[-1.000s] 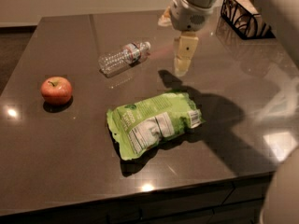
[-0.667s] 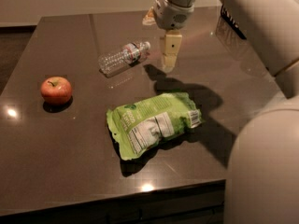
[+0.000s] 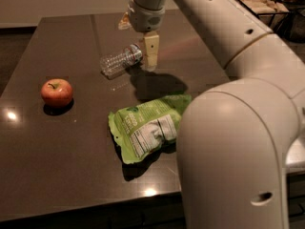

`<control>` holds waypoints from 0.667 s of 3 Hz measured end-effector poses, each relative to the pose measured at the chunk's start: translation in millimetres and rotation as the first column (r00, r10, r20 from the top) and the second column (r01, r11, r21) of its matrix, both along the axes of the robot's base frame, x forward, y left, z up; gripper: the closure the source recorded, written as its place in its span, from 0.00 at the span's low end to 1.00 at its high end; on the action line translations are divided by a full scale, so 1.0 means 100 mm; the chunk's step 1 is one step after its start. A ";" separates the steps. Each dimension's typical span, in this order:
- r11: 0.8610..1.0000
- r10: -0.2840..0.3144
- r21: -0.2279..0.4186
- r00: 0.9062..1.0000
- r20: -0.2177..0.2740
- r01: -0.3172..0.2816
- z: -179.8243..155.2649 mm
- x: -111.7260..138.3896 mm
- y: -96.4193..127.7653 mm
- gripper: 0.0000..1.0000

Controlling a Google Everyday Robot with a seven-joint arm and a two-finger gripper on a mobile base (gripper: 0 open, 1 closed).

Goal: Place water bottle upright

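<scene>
The water bottle (image 3: 120, 61) is clear and ribbed, with a white-and-red label band. It lies on its side on the dark table (image 3: 57, 171), cap end pointing right and toward the back. My gripper (image 3: 150, 57) hangs down from the wrist right beside the bottle's cap end, well above the tabletop. The cap itself is hidden behind the gripper. I cannot tell whether the gripper touches the bottle.
A red apple (image 3: 56, 92) sits at the left. A crumpled green snack bag (image 3: 148, 130) lies in the front middle. My large white arm (image 3: 238, 128) fills the right side. A dark wire basket (image 3: 259, 1) stands at the back right.
The gripper has moved left across the table and now hovers near the bottle's cap end. The arm has swung in and covers the right of the view. The bottle has not moved.
</scene>
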State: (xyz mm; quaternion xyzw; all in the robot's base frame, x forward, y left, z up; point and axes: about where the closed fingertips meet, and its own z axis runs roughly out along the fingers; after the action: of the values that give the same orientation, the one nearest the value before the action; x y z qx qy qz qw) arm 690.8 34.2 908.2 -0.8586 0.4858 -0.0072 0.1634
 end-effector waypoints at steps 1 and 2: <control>0.993 0.102 -0.066 0.995 0.007 -0.102 -0.14 0.08 0.28 0.00; 0.975 0.175 -0.136 0.985 0.004 -0.173 -0.26 0.17 0.49 0.00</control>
State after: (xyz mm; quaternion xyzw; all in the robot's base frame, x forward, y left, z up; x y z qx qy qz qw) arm 707.3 83.0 882.2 -0.9069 0.4059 -0.0326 0.1086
